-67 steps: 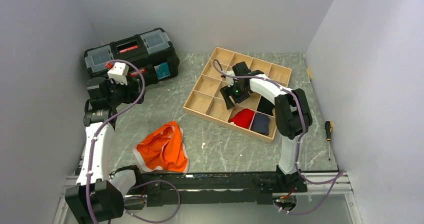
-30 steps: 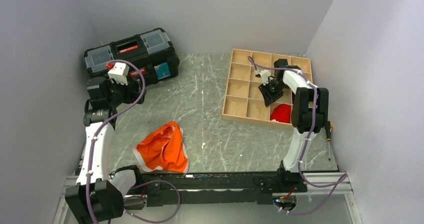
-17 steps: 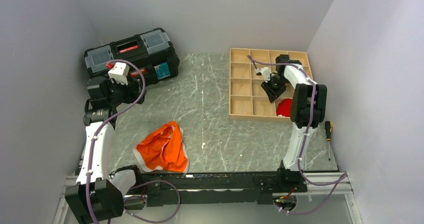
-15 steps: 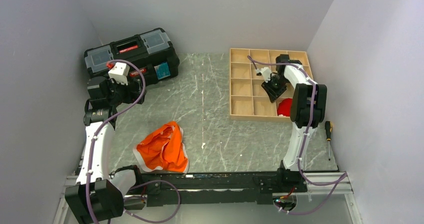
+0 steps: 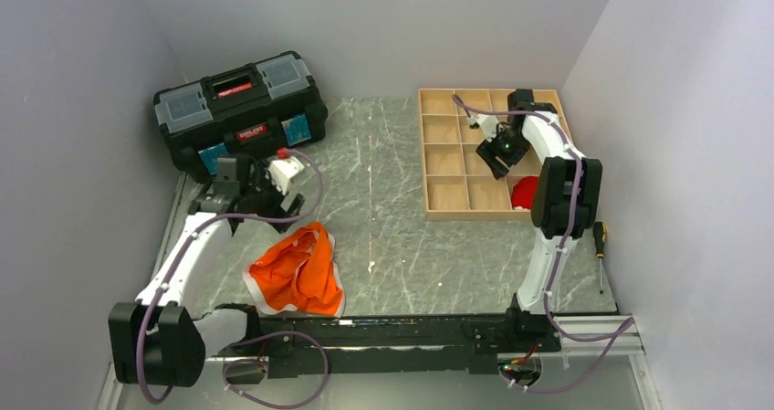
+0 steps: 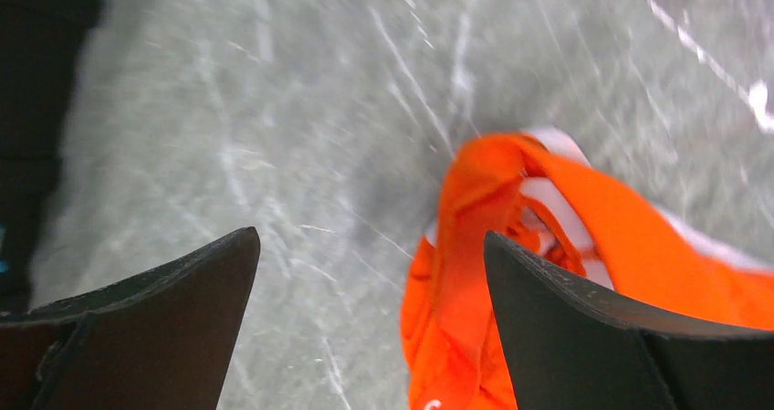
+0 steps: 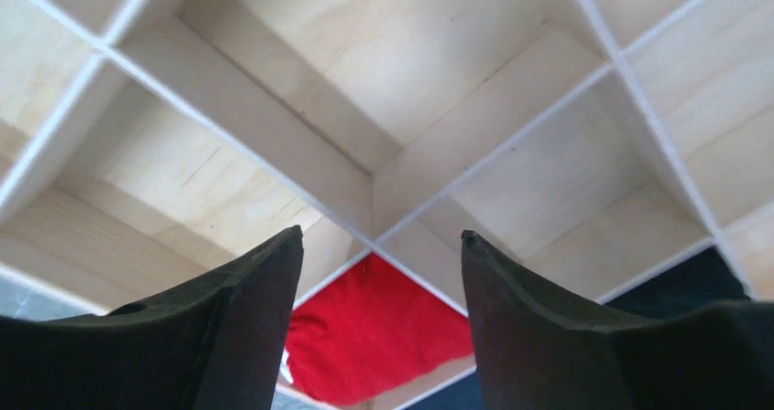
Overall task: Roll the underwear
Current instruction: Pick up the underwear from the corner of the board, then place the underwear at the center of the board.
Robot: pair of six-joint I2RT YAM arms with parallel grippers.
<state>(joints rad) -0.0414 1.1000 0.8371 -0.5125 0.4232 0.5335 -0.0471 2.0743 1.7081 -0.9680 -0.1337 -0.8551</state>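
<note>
Crumpled underwear [image 5: 297,271], long axis roughly near-to-far, white-trimmed edge at near end

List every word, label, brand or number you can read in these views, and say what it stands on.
No text here can be read.
On the toolbox: a red label on the lid handle and a red label on the front, both too small to read.
On the underwear: a small white mark at the picture's edge, too blurred to read.
</note>
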